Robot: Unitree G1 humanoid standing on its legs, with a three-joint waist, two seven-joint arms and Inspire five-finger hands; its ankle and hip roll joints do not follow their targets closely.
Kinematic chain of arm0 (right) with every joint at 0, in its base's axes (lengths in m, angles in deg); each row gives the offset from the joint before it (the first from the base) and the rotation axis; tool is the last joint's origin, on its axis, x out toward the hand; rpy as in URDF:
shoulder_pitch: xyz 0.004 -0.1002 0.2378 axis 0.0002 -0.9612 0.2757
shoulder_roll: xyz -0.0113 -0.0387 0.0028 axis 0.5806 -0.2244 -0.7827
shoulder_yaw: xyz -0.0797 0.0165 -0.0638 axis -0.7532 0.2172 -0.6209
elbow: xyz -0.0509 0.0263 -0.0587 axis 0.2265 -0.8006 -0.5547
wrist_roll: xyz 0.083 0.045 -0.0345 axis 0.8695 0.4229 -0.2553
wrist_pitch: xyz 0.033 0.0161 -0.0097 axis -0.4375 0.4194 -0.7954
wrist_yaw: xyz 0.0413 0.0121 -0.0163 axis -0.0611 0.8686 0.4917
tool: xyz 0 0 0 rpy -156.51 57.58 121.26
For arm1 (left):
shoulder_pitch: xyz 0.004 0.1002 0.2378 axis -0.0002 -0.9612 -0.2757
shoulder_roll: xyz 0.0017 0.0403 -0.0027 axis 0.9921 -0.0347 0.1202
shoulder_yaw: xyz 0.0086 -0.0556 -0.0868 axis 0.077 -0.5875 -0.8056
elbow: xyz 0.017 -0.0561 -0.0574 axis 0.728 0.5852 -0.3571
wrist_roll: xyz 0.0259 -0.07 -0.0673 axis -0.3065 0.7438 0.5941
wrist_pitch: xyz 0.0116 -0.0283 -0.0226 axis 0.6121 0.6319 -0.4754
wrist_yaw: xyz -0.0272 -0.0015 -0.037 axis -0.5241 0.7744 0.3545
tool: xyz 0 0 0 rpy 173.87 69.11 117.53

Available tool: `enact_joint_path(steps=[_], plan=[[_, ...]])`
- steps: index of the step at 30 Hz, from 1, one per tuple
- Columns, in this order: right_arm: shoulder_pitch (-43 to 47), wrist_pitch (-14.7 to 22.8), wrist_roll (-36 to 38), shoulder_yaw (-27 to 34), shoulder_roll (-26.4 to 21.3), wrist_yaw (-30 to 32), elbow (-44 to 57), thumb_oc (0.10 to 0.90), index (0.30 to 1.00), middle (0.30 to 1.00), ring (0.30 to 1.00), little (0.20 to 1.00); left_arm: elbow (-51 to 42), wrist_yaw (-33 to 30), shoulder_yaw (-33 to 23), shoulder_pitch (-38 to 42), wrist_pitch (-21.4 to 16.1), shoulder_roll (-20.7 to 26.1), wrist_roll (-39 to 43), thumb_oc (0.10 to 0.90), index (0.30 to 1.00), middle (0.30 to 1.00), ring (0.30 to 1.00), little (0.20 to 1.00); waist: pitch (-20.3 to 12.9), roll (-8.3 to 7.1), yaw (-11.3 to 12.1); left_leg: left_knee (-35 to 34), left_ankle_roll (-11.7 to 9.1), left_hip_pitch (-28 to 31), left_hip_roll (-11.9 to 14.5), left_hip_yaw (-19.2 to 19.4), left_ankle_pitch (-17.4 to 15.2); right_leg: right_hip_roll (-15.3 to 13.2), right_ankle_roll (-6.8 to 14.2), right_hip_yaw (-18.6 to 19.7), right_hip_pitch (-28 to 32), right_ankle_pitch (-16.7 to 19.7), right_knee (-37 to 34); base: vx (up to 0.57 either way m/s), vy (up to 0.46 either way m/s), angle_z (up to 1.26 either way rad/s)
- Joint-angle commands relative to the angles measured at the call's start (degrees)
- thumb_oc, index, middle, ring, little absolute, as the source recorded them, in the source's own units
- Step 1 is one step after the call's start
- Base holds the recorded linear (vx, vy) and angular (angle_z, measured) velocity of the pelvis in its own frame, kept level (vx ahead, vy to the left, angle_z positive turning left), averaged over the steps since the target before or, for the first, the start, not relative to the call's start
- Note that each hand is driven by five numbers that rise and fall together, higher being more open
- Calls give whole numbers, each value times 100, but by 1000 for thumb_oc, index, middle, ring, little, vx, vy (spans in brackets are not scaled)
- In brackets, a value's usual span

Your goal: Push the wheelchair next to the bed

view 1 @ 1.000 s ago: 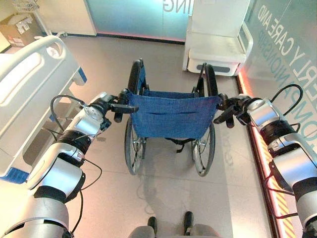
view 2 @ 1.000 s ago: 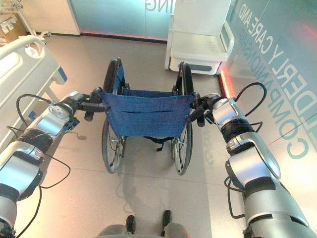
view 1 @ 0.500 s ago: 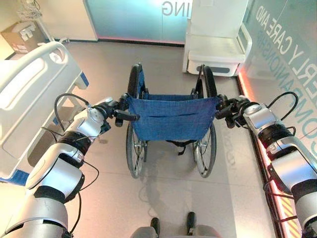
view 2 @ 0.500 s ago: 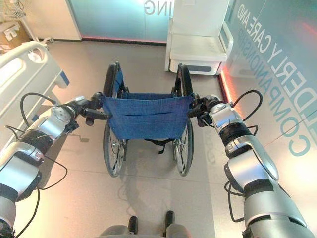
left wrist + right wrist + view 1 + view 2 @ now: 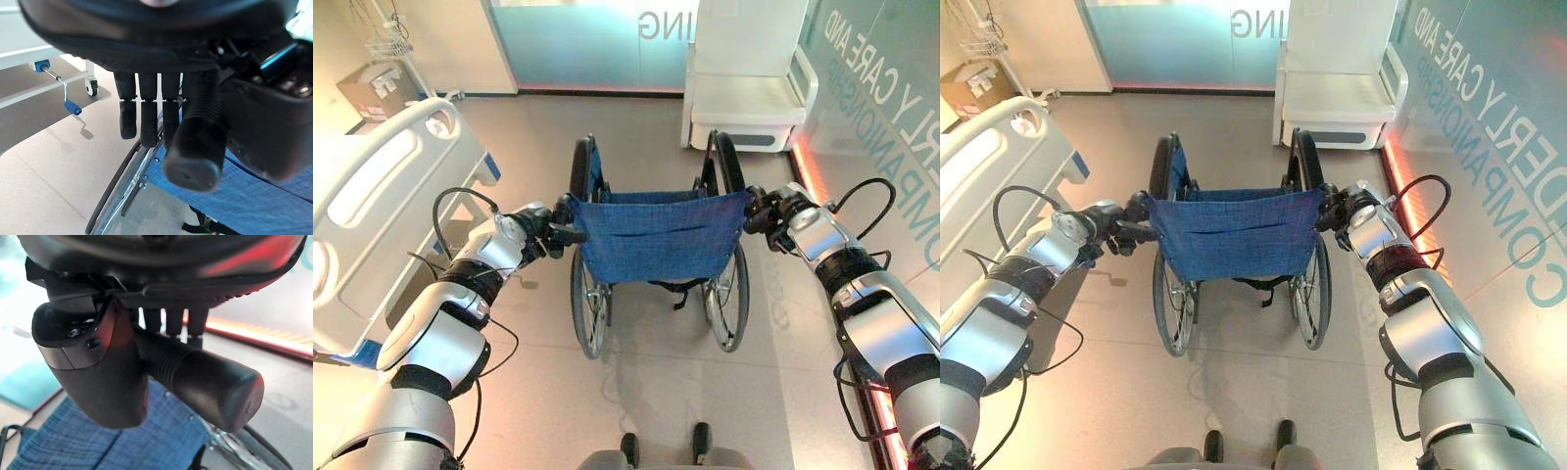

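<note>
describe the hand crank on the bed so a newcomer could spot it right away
Start at the white hospital bed on the robot's left, beside the wheelchair. In the left wrist view, past the left robot hand on the wheelchair's push handle, a thin metal crank sticks out from under the bed frame near a caster. Its blue knob sets it apart from the white and grey around it.

I see a pale tiled floor [image 5: 646, 382] carrying everything here. The wheelchair [image 5: 656, 240] stands on it near the middle, its blue seat back facing me. The white bed [image 5: 372, 215] stands along the floor's left edge, apart from the chair. At the far edge a white armchair [image 5: 744, 93] sits, and a cardboard box [image 5: 374, 90] in the far left corner.
</note>
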Motion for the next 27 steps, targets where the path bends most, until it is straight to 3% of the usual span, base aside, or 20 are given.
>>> enact_joint_path(steps=[1, 8, 13, 19, 27], plan=[[548, 521, -537, -609, -305, -860, 17, 400, 300, 300, 300, 300, 411, -1043, 228, 403, -584, -12, -162, 400, 300, 300, 300, 300, 368, -116, -32, 217, -21, -259, -91, -61, -398, 39, -59, -55, 91, -638, 445, 0, 0, 0], [591, 651, -631, -600, -406, -625, 160, 400, 300, 300, 300, 300, 136, -1659, 76, 364, -987, 23, 111, 400, 300, 300, 300, 300, 456, -142, -6, 232, -22, -295, -87, -81, -408, 39, -60, -60, 39, -643, 492, 0, 0, 0], [483, 737, -447, -494, -548, -524, 394, 400, 300, 300, 300, 300, -173, -1746, -81, 225, -1196, 108, 460, 400, 300, 300, 300, 300, 509, -149, 6, 233, -10, -307, -93, -86, -415, 34, -52, -48, 5, -634, 518, 0, 6, 0], [329, 976, -342, -284, -667, 241, 604, 400, 300, 300, 300, 300, -561, -1879, -421, -117, -1486, 86, 1297, 400, 300, 300, 300, 300, 629, -146, 48, 422, 59, -435, -114, -49, -506, -32, -58, -48, -125, -669, 661, -11, 85, 1], [275, 1081, -621, -219, -579, 725, 510, 400, 300, 300, 300, 300, -674, -1949, -489, -198, -1542, -91, 1406, 400, 300, 300, 300, 300, 774, -85, 124, 715, 203, -623, -139, -34, -636, -159, -79, -95, -345, -897, 1250, -20, 138, -2]])
